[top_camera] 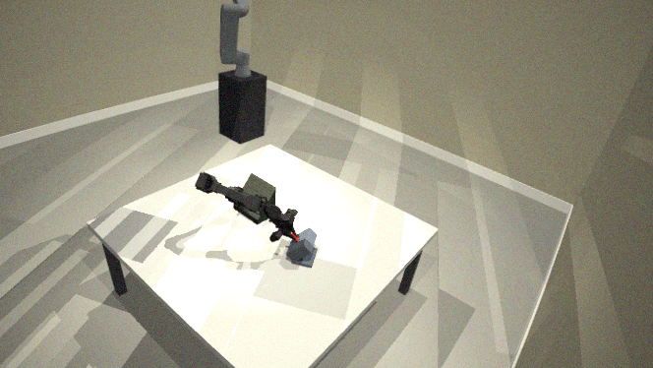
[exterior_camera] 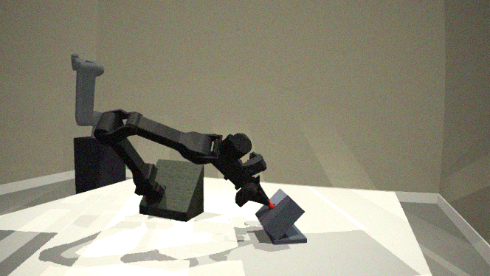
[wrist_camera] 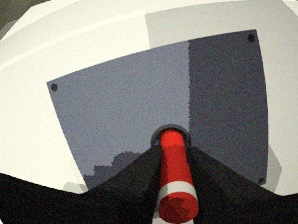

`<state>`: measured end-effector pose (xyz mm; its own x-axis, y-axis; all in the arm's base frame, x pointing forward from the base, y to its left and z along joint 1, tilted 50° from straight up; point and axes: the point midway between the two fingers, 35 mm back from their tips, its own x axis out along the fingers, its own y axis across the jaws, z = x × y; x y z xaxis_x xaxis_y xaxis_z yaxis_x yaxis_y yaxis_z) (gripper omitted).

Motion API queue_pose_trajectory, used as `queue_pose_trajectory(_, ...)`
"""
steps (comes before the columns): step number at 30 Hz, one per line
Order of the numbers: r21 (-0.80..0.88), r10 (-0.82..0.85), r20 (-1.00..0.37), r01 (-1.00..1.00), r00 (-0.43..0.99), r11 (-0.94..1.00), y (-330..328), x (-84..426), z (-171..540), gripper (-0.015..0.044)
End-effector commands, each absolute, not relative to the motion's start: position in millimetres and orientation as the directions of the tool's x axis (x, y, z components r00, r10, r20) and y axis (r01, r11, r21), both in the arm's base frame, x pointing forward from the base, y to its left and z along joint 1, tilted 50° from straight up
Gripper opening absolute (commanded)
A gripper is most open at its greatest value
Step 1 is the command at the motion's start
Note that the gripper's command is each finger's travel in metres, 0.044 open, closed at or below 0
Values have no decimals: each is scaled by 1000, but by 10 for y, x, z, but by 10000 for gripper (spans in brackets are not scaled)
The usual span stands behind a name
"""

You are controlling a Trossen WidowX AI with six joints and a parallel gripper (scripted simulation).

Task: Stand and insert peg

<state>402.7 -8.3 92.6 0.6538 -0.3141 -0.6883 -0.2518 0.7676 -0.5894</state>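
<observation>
The red peg point(wrist_camera: 175, 162) point(exterior_camera: 271, 204) point(top_camera: 294, 236) is tilted, its white-banded end toward the wrist camera and its other end in the hole point(wrist_camera: 156, 139) of the sloped panel point(wrist_camera: 125, 100) point(exterior_camera: 284, 218) point(top_camera: 302, 250). How deep it sits is hidden inside the hole. The wrist view shows the dark rim around the peg's far part. My gripper point(wrist_camera: 173, 154) point(exterior_camera: 269, 202) is shut on the peg, close above the panel's face, with the banded end sticking out between the fingers toward the camera.
A dark green wedge-shaped block point(exterior_camera: 178, 184) point(top_camera: 260, 189) stands on the table point(top_camera: 315, 182) point(exterior_camera: 350, 214) beside the arm's base. A grey arm on a black pedestal point(top_camera: 242, 105) point(exterior_camera: 97, 162) stands beyond the table. The panel's base plate point(exterior_camera: 295, 237) lies on the table.
</observation>
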Motion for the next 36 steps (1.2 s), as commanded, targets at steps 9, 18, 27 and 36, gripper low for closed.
queue_pose_trajectory(9, -589, -314, -688, -252, 654, 768, -83, 4027, 928, 210)
queue_pose_trajectory(18, -589, -314, -689, -253, 653, 768, -67, 4006, 957, 440)
queue_pose_trajectory(27, -587, -312, -692, -256, 651, 768, -7, 3926, 1059, 440)
queue_pose_trajectory(36, -586, -311, -695, -260, 648, 767, 54, 3840, 1165, 440)
